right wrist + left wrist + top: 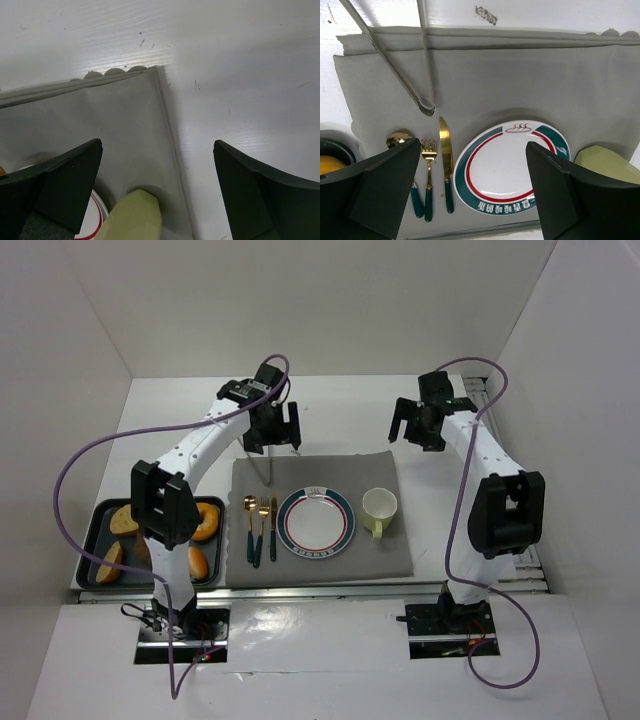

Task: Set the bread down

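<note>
as tray (pixel 88 540) holds bread (pixel 125 521), mat (pixel 330 472) — w/ tongs (pixel 426 106)

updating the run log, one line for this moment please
left hand: open, near tongs | right hand: open, empty | bread: in tray | plate: empty

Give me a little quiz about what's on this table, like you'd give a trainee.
1. True or false: a piece of bread already lies on the plate.
2. Which piece lies nearest the plate's left side? A spoon, B knife, C cup.
3. Where is the bread now?
Key: 1 false; 2 B; 3 in the dark tray, left of the grey mat.
</note>
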